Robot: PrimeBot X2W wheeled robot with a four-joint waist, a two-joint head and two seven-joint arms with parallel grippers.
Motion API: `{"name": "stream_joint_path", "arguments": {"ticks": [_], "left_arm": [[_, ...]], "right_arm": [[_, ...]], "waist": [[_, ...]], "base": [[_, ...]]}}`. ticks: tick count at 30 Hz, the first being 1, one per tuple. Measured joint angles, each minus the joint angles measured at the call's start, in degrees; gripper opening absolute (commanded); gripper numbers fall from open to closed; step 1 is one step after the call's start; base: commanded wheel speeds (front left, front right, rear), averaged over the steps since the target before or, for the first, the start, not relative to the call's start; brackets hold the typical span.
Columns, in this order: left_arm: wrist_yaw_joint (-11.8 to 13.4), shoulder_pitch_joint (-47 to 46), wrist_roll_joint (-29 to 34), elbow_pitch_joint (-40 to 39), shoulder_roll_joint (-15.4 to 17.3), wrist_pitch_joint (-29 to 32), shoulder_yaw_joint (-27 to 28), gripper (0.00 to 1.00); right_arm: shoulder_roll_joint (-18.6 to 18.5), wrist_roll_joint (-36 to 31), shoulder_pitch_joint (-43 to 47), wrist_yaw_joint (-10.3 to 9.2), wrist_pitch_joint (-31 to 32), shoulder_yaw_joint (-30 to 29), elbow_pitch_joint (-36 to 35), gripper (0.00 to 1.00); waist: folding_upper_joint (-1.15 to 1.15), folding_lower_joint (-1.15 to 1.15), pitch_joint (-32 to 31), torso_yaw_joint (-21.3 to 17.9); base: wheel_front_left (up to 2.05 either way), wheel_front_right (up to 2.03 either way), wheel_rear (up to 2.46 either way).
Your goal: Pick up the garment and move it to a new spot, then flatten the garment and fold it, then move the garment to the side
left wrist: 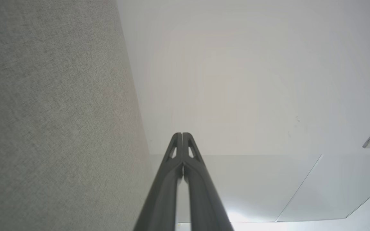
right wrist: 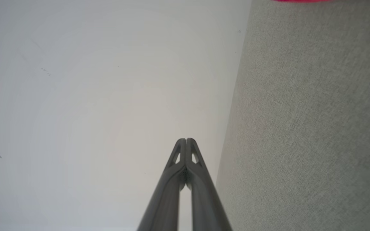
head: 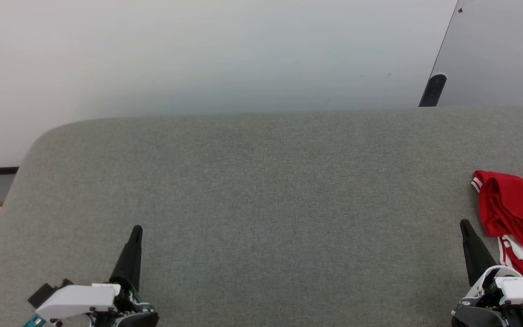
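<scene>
End effector L (head: pixel 137 230), end effector R (head: pixel 464 224) closed, empty; garment (head: pixel 515 209) far R on surface (head: pixel 261 204)

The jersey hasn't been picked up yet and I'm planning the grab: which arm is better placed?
Right, probably. The jersey lies bunched beside the shut right gripper; the shut left gripper sits far across the grey surface.

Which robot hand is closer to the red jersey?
The right. The right gripper points up just beside the jersey, on its left; the left gripper is far off across the grey surface.
</scene>
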Motion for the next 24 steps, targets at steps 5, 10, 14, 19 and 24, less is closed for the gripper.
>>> {"name": "stream_joint_path", "arguments": {"ticks": [5,10,14,19,24], "left_arm": [[0.00,0.00,-0.01,0.00,-0.01,0.00,-0.01,0.00],[0.00,0.00,-0.01,0.00,-0.01,0.00,-0.01,0.00],[0.00,0.00,0.00,0.00,-0.01,0.00,-0.01,0.00],[-0.01,0.00,0.00,0.00,-0.01,0.00,-0.01,0.00],[0.00,0.00,0.00,0.00,-0.01,0.00,0.00,0.00]], "right_arm": [[0.00,0.00,0.00,0.00,0.00,0.00,0.00,0.00],[0.00,0.00,0.00,0.00,0.00,0.00,0.00,0.00],[0.00,0.00,0.00,0.00,-0.01,0.00,0.00,0.00],[0.00,0.00,0.00,0.00,-0.01,0.00,0.00,0.00],[0.01,0.00,0.00,0.00,0.00,0.00,0.00,0.00]], "waist": [[0.00,0.00,0.00,0.00],[0.00,0.00,0.00,0.00],[0.00,0.00,0.00,0.00],[0.00,0.00,0.00,0.00],[0.00,0.00,0.00,0.00]], "base": [[0.00,0.00,0.00],[0.00,0.00,0.00],[0.00,0.00,0.00],[0.00,0.00,0.00],[0.00,0.00,0.00]]}}
